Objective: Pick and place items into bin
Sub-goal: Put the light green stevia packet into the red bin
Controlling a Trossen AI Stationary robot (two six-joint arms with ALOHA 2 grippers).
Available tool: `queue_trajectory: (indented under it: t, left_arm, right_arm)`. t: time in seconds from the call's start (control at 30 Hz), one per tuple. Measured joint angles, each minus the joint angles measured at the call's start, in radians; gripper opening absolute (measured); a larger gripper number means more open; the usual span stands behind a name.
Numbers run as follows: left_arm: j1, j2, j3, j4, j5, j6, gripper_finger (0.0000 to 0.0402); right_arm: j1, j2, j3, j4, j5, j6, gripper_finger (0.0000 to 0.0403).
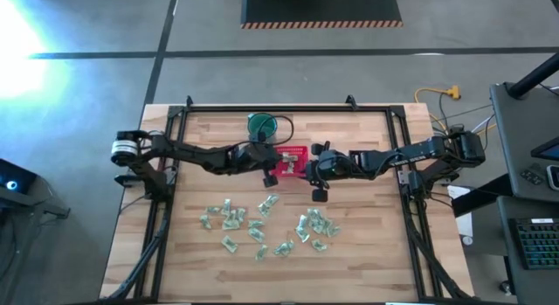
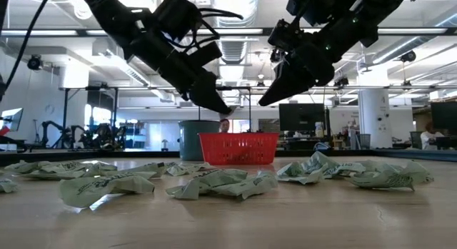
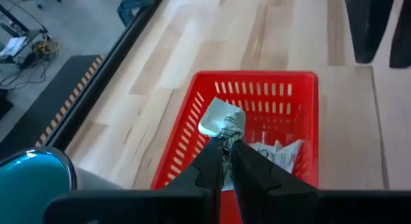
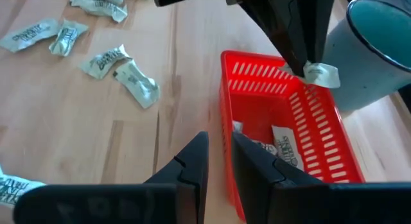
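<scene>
The bin [image 1: 292,158] — a red mesh basket — sits on the worktop [image 1: 367,261] toward its far middle, with a couple of items [image 4: 286,149] already lying inside. Just above it hangs the left gripper [image 3: 226,149], fingers pinched together on one crinkled item [image 3: 223,120] that dangles over the bin's open top. A dark green cup [image 1: 260,125] stands just beyond the bin, on its far left side. The right gripper [image 4: 219,161] hovers beside the bin's right wall — fingers a little apart with nothing between them. The rest of the items [image 1: 262,225] lie scattered across the near half of the worktop, in a loose spread from left of centre to right of centre, well apart from the bin.
</scene>
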State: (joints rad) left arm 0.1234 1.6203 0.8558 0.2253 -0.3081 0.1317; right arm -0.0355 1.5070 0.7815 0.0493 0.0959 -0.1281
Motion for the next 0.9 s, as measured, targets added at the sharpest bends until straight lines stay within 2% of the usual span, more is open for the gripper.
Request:
queue_trajectory:
  t: [0.1, 0.37, 0.47, 0.73, 0.9]
  left_arm:
    - [-0.001, -0.009, 0.0, -0.005, 0.001, 0.032, 0.0026]
    - [-0.001, -0.016, 0.0, -0.003, 0.0, 0.033, 0.0108]
    - [-0.002, -0.017, 0.0, -0.011, 0.0, 0.032, 0.0128]
    - [-0.03, -0.02, -0.001, -0.078, -0.002, -0.045, 0.0138]
    - [-0.04, -0.035, -0.002, -0.08, 0.001, -0.04, 0.0138]
  right_arm:
    - [0.001, 0.0, 0.0, -0.006, -0.001, 0.026, 0.0057]
    - [0.019, 0.0, 0.0, -0.122, -0.004, 0.11, 0.0057]
    - [0.04, 0.0, 0.0, -0.186, -0.055, 0.156, 0.0057]
    - [0.127, -0.002, 0.0, -0.437, -0.221, 0.316, 0.0057]
    - [0.175, -0.002, 0.0, -0.496, -0.302, 0.412, 0.0057]
